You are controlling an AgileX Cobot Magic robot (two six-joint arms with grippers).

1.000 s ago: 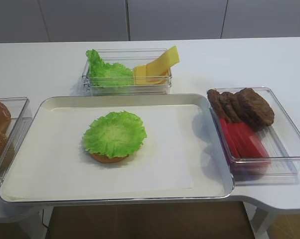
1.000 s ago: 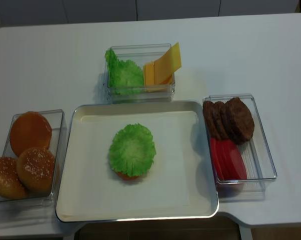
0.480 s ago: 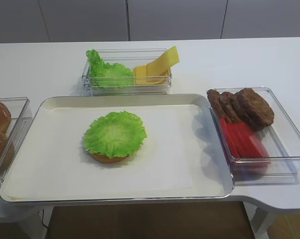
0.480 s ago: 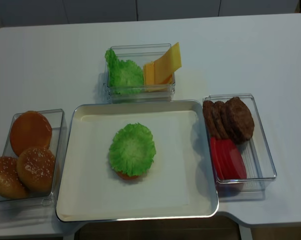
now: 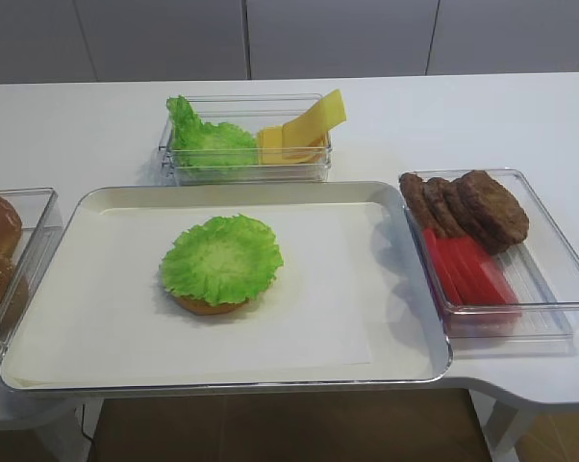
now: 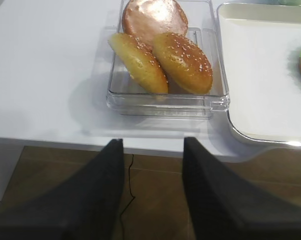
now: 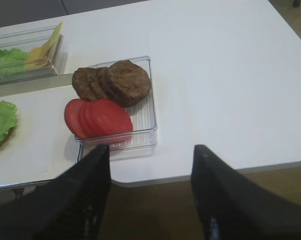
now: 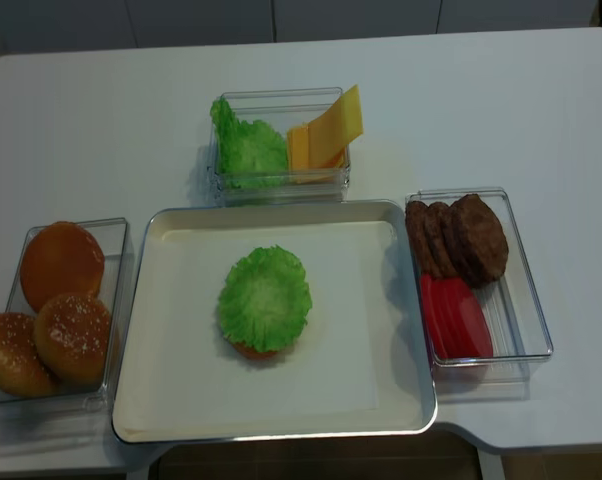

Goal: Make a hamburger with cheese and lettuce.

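On the tabletop [image 8: 101, 130] we go left to right: a clear box [image 8: 116, 300] holds brown buns [image 8: 61, 262]; on the tray [image 8: 161, 400] the lettuce [image 8: 265, 298] covers the bottom bun [image 8: 253, 351]. Next we should pick one cheese [image 8: 326, 135] slice and lay it flat on top. Both our claws, left claw [image 6: 153, 195] and right claw [image 7: 150, 190], hang with fingers apart, holding nothing.

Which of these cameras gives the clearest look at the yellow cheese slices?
The exterior high view: the cheese stands close and unobstructed in its clear box beside spare lettuce. The realsense overhead shows it well but smaller. The right wrist view catches it at the upper left; the left wrist view misses it.
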